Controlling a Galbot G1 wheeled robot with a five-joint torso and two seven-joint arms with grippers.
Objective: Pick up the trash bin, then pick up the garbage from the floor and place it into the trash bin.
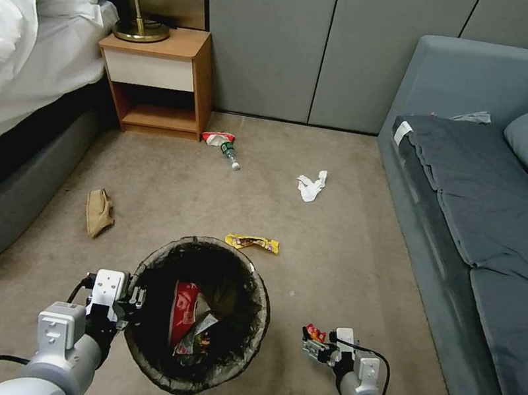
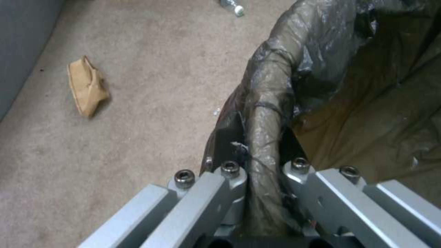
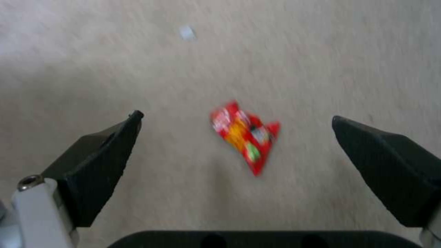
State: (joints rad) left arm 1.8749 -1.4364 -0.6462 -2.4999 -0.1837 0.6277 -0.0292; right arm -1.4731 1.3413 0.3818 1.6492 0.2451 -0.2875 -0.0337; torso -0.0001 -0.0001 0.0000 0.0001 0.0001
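Left end effector (image 2: 264,179) pinching bag-lined trash bin (image 1: 147,346) rim; right end effector (image 3: 236,148) spread above red packet (image 3: 245,135) on beige carpet (image 1: 351,238); packet print unreadable.

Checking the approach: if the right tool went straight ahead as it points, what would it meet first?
Probably the small crumpled red snack packet on the beige carpet, centred between the open right tool fingers; depth is unclear.
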